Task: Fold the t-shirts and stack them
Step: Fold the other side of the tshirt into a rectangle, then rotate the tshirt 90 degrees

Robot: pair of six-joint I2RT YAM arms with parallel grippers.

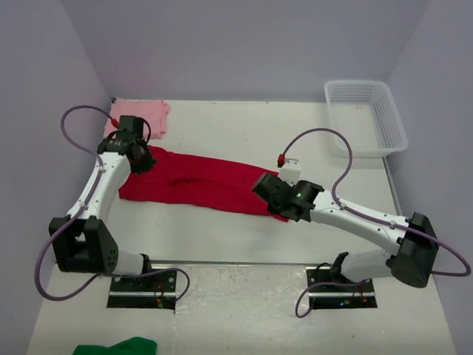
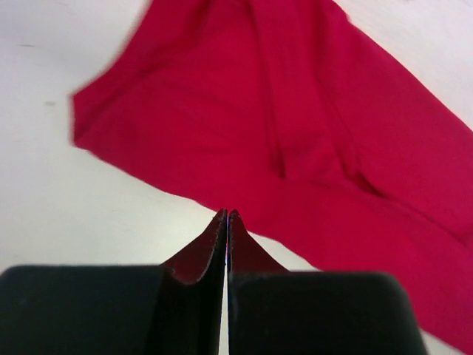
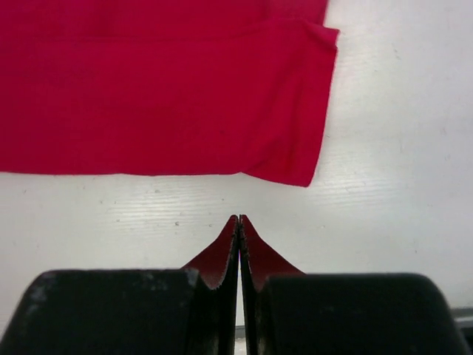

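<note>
The crimson red t-shirt [image 1: 199, 181] lies on the table as a long flat strip running left to right; it also shows in the left wrist view [image 2: 295, 148] and the right wrist view [image 3: 148, 89]. The pale pink t-shirt [image 1: 142, 115] lies folded at the back left corner. My left gripper [image 1: 142, 160] [image 2: 226, 214] is shut and empty, hovering over the strip's left end. My right gripper [image 1: 263, 185] [image 3: 239, 218] is shut and empty over bare table just off the strip's right corner.
A white mesh basket [image 1: 367, 113] stands at the back right. A green cloth [image 1: 118, 346] lies at the near edge, in front of the left arm's base. Grey walls close in the table on the left, back and right.
</note>
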